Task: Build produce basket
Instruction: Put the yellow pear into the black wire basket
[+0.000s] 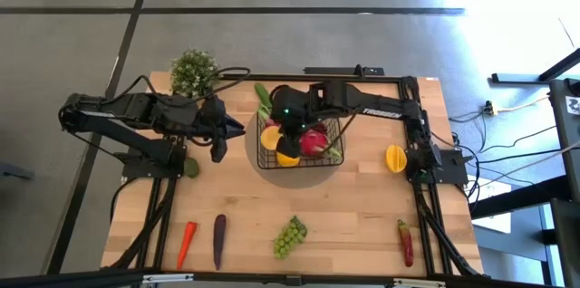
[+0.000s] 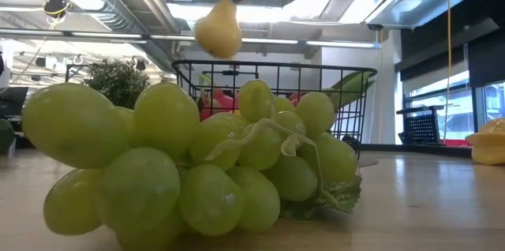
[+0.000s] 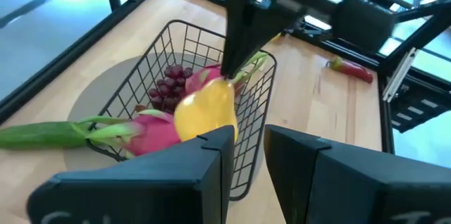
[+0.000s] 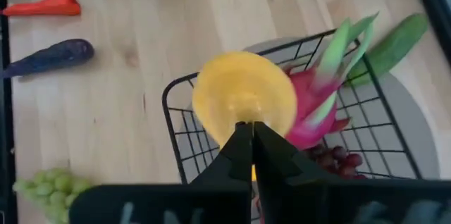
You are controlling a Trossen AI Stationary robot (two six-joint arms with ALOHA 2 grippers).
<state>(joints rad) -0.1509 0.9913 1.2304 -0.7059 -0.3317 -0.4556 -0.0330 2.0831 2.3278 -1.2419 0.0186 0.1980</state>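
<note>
Yellow pear (image 4: 244,101) hangs pinched by its tip in the right pincer (image 4: 252,134), above the black wire basket (image 1: 268,157) at surface centre. Left pincer (image 1: 220,134) waits left of basket, fingers slightly parted, holding nothing.

Black wire-mesh basket (image 1: 265,156) at mid-bench, partly filled with toy produce.

Inside lie a pink dragon fruit (image 1: 314,140) with green leaf tips and a bunch of purple grapes (image 3: 168,89); a green cucumber (image 1: 262,98) lies on the bench behind the basket. A yellow pear (image 4: 244,97) hangs above the basket, pinched by its tip in the right pincer (image 4: 251,131). Still on the bench: green grapes (image 1: 289,236), a purple eggplant (image 1: 218,239), an orange carrot (image 1: 186,243), a red chili (image 1: 405,242) and a yellow pepper (image 1: 395,158).
</note>
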